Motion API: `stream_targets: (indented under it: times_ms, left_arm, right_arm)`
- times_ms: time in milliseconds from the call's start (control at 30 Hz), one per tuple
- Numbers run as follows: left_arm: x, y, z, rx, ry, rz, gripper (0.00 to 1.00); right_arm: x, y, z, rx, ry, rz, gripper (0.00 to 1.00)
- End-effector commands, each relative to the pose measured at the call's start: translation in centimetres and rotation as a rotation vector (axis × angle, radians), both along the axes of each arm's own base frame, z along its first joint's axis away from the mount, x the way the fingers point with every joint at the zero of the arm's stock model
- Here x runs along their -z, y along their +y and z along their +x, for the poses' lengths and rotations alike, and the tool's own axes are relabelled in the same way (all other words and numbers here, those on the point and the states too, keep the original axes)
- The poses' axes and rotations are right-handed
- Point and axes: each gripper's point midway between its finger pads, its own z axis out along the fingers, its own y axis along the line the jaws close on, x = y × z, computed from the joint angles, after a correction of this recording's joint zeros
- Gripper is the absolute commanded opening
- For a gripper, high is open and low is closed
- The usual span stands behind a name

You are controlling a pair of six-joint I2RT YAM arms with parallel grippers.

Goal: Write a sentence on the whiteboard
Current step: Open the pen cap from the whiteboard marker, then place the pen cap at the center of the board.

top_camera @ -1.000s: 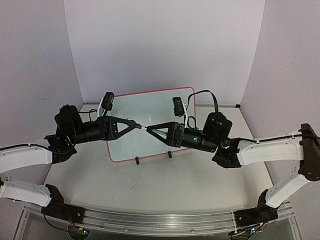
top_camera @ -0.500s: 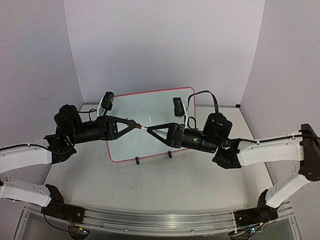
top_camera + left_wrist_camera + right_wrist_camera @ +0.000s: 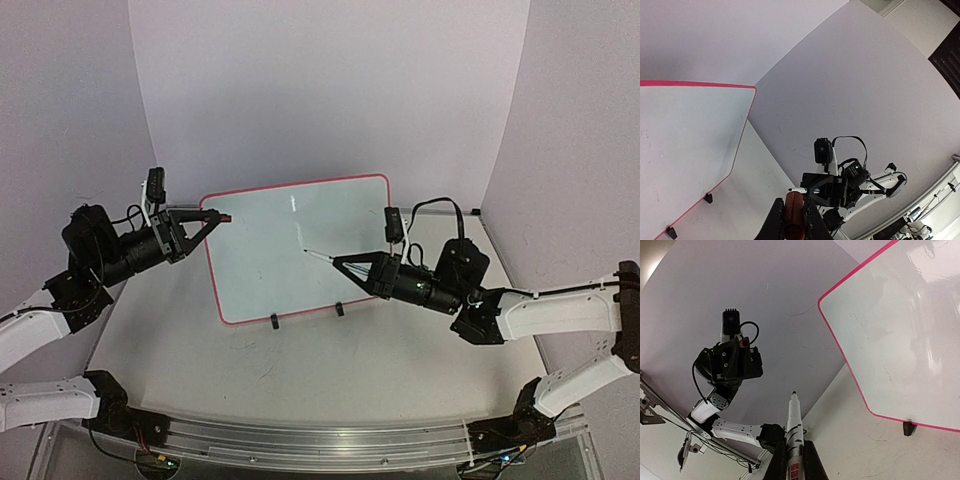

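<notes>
Two things matter for handling here: the pen and the board. The right end effector (image 3: pixel 342 262) is pinched shut on a slim white plastic marker (image 3: pixel 318 255). It grips the barrel so the dark tip sticks out well ahead of the fingers, aimed at the board but not touching it, as far as I can tell from above. The left end effector (image 3: pixel 210 219) is over by the board's left edge, closed on a small dark-red plastic cap (image 3: pixel 794 215), presumably the marker's.

The large glossy white whiteboard with rounded corners and a thin red-pink frame (image 3: pixel 285 215) sits at the back-middle of the pale grey worktop (image 3: pixel 330 370). It's propped on two small black clip feet (image 3: pixel 273 322) along its near edge. No sentence on it yet, just a few faint smudges.

My take: the marker's light and stiff, but the barrel's smooth, so it could twist or slide back through the fingers once the tip presses. Gripping the barrel behind the tip like it does now looks sensible. Nearer the tip would be steadier but would probably block the view. The felt tip is soft, so a light touch is all it needs.

The board looks thin and light, and only those clips hold it, so I'd guess a hard push shoves or tips it. If it needs steadying, grab the frame edge, not the slick face.
</notes>
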Motion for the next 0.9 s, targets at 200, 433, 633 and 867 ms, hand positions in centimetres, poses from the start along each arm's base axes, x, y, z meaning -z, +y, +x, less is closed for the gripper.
stream_targets:
  times_ms: [200,433,633,867]
  left_arm:
    - [12.8,-1.1,-2.7,0.149,0.286,0.393,0.0]
    - [20.8,0.4,-3.3,0.081,0.433,0.58,0.0]
    - [24.8,1.4,-2.8,0.015,0.493,0.681,0.02]
    - [27.0,2.1,-2.5,-0.032,0.54,0.721,0.16]
  right_arm:
    - [-1.7,-1.9,-0.6,-0.002,-0.126,-0.188,0.0]
    - [-1.7,-3.1,-0.5,0.036,-0.165,-0.297,0.0]
    - [-0.2,-3.0,-0.1,0.045,-0.137,-0.327,0.0]
    - [1.0,-2.5,0.0,0.043,-0.115,-0.353,0.0]
